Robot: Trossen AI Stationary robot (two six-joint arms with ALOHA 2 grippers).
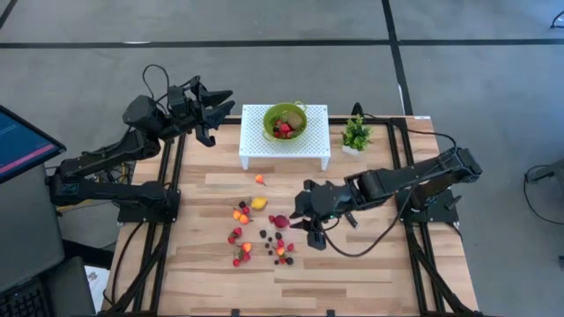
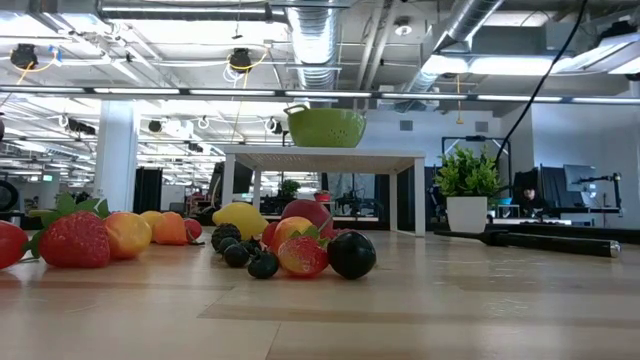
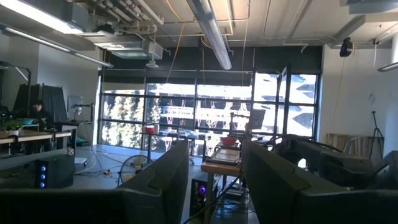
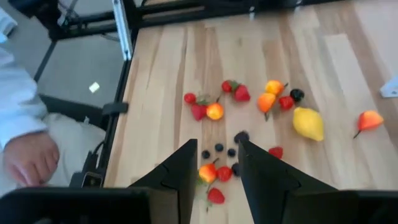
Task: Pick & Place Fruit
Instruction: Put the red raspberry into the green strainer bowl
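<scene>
Hovering over the scattered fruit (image 1: 256,231) on the wooden table (image 1: 370,264), the right gripper (image 1: 310,231) points down at the cluster with its two dark fingers (image 4: 180,168) set a narrow gap apart and nothing held between them. Seen from the right wrist, that gap frames a small orange-red fruit (image 4: 208,172), a red berry (image 4: 224,173) and a few dark berries (image 4: 219,148) lying on the boards, none of them touched. A yellow lemon (image 4: 308,123) lies off to one side of the same group, with strawberries (image 4: 241,93) and orange pieces (image 4: 266,102) beyond it and a lone orange-red fruit (image 4: 369,119) farther out. From table height the fruit sits in a loose row, a strawberry (image 2: 74,238) at the near end and a dark round berry (image 2: 351,254) beside a red-orange piece (image 2: 302,254). Behind them a white stand (image 1: 284,141) carries a green bowl (image 1: 286,119) with red fruit already inside, and a small potted plant (image 1: 356,135) stands just beside the stand. The left gripper (image 1: 211,113) is raised off the table's far left corner, near the stand, its fingers (image 3: 163,177) partly apart and empty, facing out into the room. A person's hand (image 4: 28,158) and pale sleeve show at the table's edge.
</scene>
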